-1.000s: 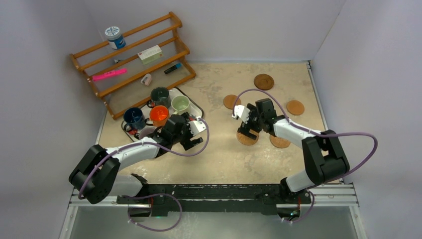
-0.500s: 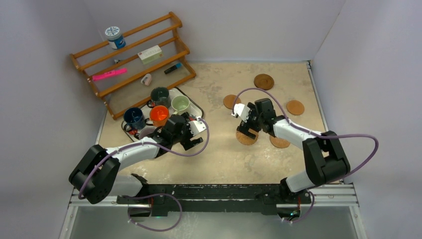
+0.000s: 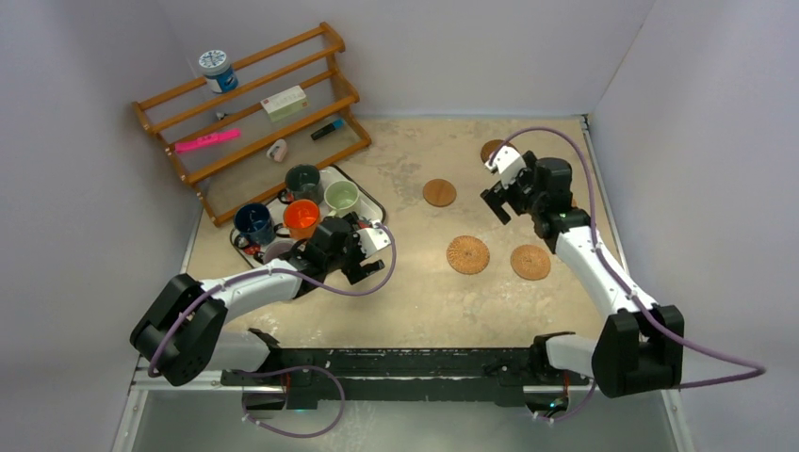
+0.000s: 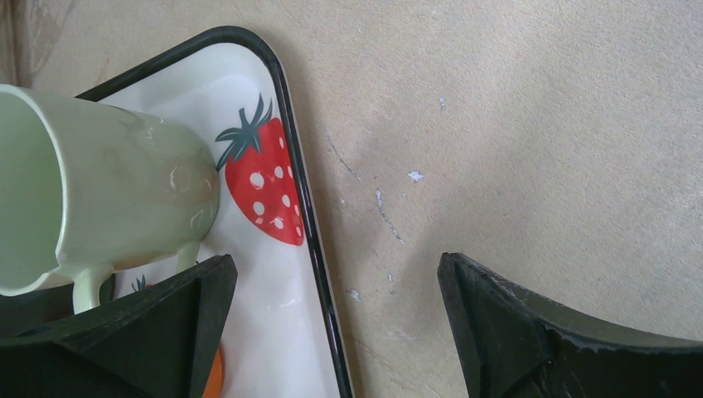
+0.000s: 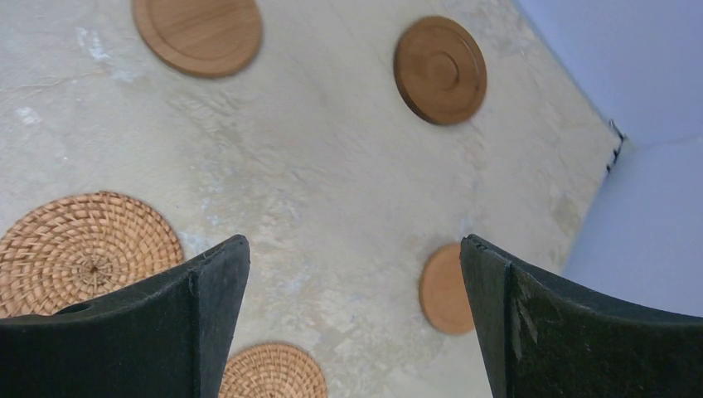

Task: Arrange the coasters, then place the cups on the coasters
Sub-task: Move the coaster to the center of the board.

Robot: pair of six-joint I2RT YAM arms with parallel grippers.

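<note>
RIGHT ARM LEAVES THE WOVEN COASTER. The right gripper (image 5: 352,249), which hovered over the large woven coaster (image 3: 468,254) a second ago, has swung toward the far right of the table. Its fingers (image 5: 124,332) are spread as wide as they go and hold nothing. The woven coaster stays where it was near the table's middle, back beside one finger and apart from it, with a smaller woven coaster (image 3: 530,262) near it. Bare tabletop shows between the fingertips. A small plain coaster (image 5: 443,288) peeks out just inside the other finger, and a dark wooden coaster (image 5: 439,69) and a pale wooden coaster (image 5: 197,33) lie ahead of the tips. The move suggests the woven disc is settled and the cups come next, so the arranging looks finished.

The left gripper (image 4: 336,265) has not stirred. Fully open and empty, it straddles the rim of the strawberry-print tray (image 4: 290,99), with the pale green cup (image 4: 108,191) just beyond one fingertip. That cup, the orange cup (image 3: 301,217), the dark grey-green cup (image 3: 303,181), the dark blue cup (image 3: 254,222) and the purple-grey cup (image 3: 279,250) all sit on the tray, none yet on a coaster.

The table (image 3: 415,301) is mottled, scuffed beige, boxed in by pale walls. A wooden rack (image 3: 250,121) holding a blue-and-white lidded jar (image 3: 218,71) stands in the far left corner.
</note>
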